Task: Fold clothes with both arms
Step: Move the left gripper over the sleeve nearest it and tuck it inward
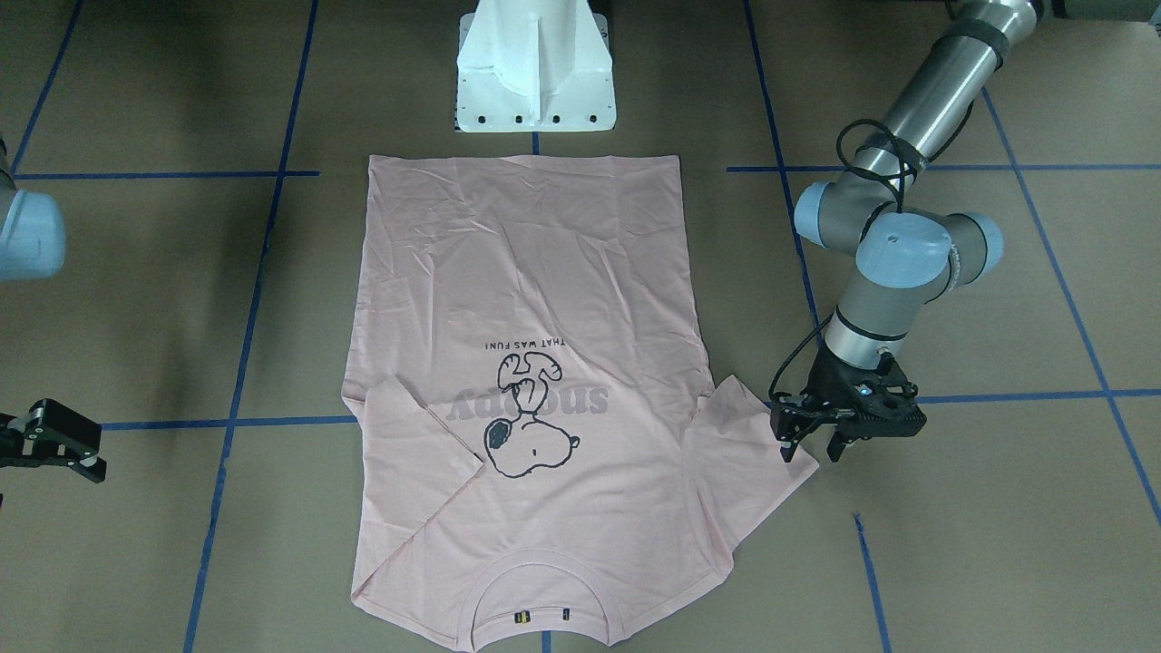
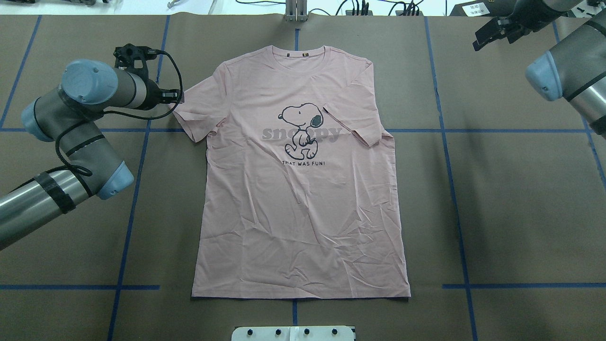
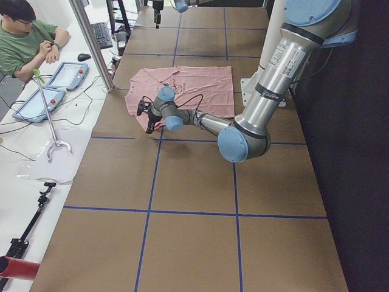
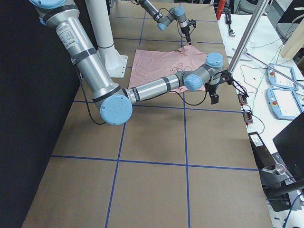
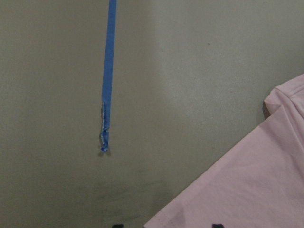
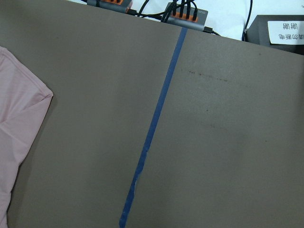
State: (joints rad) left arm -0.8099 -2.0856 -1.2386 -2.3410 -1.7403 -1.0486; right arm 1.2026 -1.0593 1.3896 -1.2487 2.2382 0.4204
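Observation:
The pale pink T-shirt (image 2: 303,203) lies flat and face up on the brown table, collar away from the robot, with the cartoon dog (image 2: 300,130) on its chest. One sleeve (image 2: 194,113) is spread out flat; the other sleeve (image 2: 357,125) is folded in over the chest. My left gripper (image 1: 812,446) is closing, pointing down, just over the outer edge of the spread sleeve (image 1: 762,444), with nothing between its fingers. In the left wrist view that sleeve's hem (image 5: 247,190) fills the lower right. My right gripper (image 1: 95,458) is open and well off to the shirt's other side, holding nothing.
The white pedestal (image 1: 535,68) stands at the shirt's hem end. Blue tape lines (image 2: 452,189) cross the brown table. Cables and boxes (image 6: 187,12) line the far table edge. A person (image 3: 24,36) sits at a side desk with tablets.

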